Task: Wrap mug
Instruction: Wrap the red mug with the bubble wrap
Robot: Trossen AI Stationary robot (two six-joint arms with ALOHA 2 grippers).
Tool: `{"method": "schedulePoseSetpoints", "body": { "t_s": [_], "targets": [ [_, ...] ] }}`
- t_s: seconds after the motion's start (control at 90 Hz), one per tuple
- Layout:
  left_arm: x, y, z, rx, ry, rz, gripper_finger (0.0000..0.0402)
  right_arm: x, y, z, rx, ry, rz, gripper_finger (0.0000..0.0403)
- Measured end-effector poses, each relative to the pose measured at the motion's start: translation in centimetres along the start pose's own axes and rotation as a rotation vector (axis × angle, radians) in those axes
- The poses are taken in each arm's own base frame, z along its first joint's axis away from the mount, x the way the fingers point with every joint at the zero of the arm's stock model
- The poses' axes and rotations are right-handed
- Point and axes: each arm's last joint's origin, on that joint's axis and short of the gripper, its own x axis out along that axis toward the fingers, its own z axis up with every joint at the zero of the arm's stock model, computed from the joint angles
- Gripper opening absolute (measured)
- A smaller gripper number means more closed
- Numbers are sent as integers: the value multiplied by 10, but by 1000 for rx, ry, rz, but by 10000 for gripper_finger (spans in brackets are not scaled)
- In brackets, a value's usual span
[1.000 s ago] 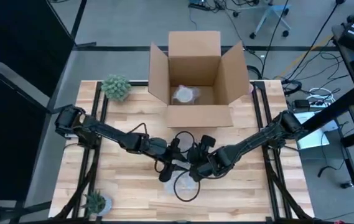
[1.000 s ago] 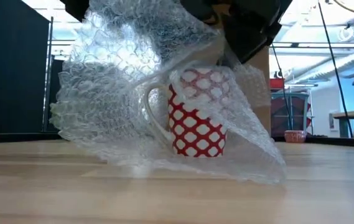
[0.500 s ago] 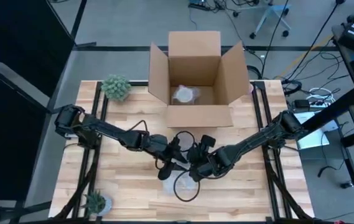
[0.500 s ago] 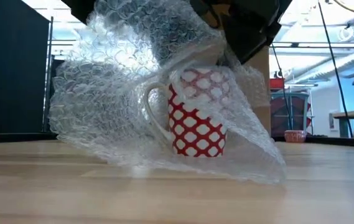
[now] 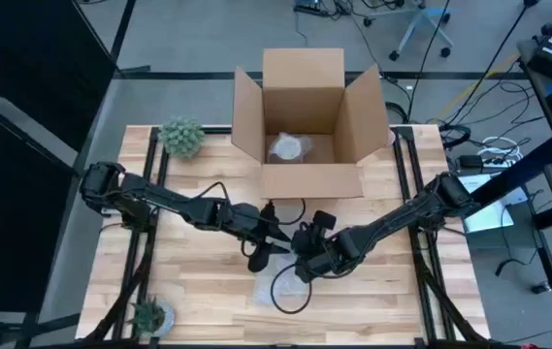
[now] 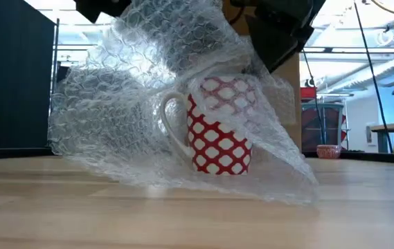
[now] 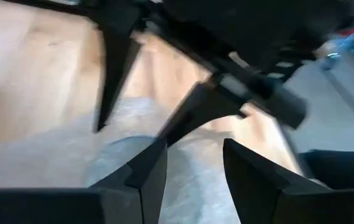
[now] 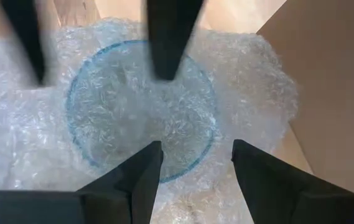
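Step in hand: the folding of the bubble wrap (image 6: pixel 148 104) over the mug (image 6: pixel 219 124) is judged to be under way; the sheet is draped over the rim and trails onto the worktop (image 6: pixel 197 214) on both sides, so the wrap is not yet closed.
Mug: a red cup with white dots is stood upright on the worktop near the middle front, its handle seen through the film in the low view.
Left gripper (image 7: pixel 189 168): it is held above the mug on the left side; its fingers are seen spread, with nothing clearly between them, though the wrist view is blurred and a light hold on the film cannot be ruled out.
Right gripper (image 8: pixel 192 162): it is poised straight over the covered mouth of the mug, fingers parted and nothing pinched.
Box: an open cardboard box (image 5: pixel 305 116) is stood behind the mug, apart from it.
Next move: a loose edge of the sheet would need to be pinched and drawn around the mug's side while the cup is steadied.
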Motion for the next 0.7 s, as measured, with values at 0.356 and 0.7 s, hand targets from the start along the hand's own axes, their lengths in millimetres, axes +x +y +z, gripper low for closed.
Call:
{"method": "schedulePoseSetpoints", "body": {
  "t_s": [0.356, 0.7],
  "targets": [
    [19, 10, -22, 26, 99, 153, 142, 0, 0, 0, -8, 3, -2, 185],
    [29, 13, -29, 25, 108, 159, 142, -23, -3, 8, -42, -13, 40, 185]
  ]
}}
